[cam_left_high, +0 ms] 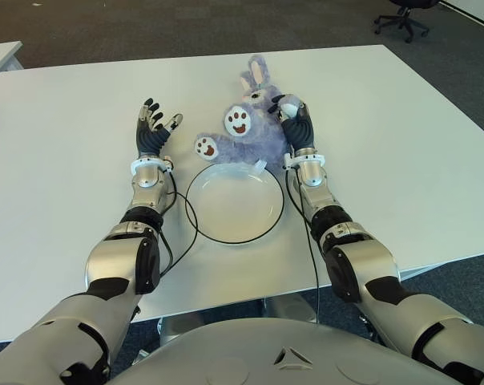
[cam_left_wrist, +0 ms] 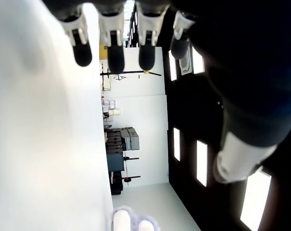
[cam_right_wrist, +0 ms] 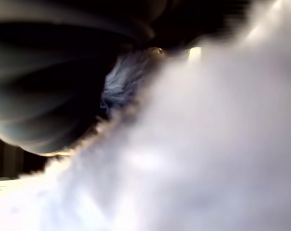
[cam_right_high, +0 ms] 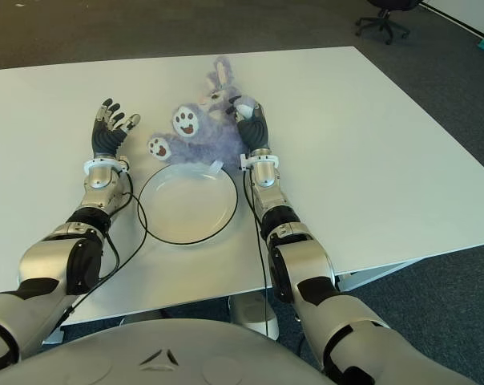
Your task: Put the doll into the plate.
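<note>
A purple plush rabbit doll (cam_left_high: 246,128) lies on its back on the white table, its white-soled feet raised, just beyond the far rim of the white plate (cam_left_high: 234,207). My right hand (cam_left_high: 294,120) presses on the doll's left side with its fingers curled into the fur. In the right wrist view the fur (cam_right_wrist: 208,144) fills the picture against the dark fingers (cam_right_wrist: 44,96). My left hand (cam_left_high: 154,128) is held up to the left of the doll, apart from it, fingers (cam_left_wrist: 115,53) spread and holding nothing. The plate holds nothing.
Black cables (cam_left_high: 182,216) run from both wrists along the plate's rim. The white table (cam_left_high: 402,144) stretches wide on either side, and its front edge is close to my body. An office chair (cam_left_high: 402,16) stands on the floor beyond the table.
</note>
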Robot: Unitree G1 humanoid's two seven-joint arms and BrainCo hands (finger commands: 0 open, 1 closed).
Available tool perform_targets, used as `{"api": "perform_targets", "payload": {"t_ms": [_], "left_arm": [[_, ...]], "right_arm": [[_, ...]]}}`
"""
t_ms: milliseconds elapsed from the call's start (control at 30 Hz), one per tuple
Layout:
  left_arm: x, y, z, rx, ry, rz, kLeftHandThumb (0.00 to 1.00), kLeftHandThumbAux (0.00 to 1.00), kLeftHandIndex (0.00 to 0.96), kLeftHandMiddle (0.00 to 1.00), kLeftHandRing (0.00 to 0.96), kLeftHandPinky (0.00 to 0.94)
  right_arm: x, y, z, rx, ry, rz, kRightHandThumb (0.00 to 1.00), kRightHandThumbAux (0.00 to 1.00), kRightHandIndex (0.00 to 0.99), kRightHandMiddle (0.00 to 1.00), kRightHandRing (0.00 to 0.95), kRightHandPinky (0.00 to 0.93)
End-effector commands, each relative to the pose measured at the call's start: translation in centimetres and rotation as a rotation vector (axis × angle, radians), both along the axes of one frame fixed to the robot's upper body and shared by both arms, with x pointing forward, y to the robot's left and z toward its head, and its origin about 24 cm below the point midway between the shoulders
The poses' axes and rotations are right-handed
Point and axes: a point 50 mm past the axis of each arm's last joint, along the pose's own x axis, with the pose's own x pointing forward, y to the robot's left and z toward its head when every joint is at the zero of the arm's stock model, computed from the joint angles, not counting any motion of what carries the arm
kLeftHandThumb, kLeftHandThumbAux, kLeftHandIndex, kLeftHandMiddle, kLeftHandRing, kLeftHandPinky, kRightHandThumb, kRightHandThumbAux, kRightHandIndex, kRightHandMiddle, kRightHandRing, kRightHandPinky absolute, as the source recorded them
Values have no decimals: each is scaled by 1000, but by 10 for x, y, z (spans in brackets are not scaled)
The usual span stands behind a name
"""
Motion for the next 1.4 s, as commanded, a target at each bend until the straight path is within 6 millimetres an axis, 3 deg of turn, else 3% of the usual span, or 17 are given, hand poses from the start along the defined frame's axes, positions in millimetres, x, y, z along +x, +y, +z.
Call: {"api": "perform_targets", "payload": {"t_ms": [33,533,1400], "left_arm": [[-89,-24,-108,-125,511,1,101,706,16,114,119,102],[-88,-24,-107,-126,510,4,120,699,16,117,128,119],[-88,-24,-107,-118,511,7,128,699,14,118,127,110]], "right_arm": [[-49,1,-81,16,295,-10,858,681,370,542,599,640],[-48,1,-80,-12,285,-41,831,686,379,559,637,643],[-48,1,-80,18,288,-41,829,686,379,541,594,583]]}}
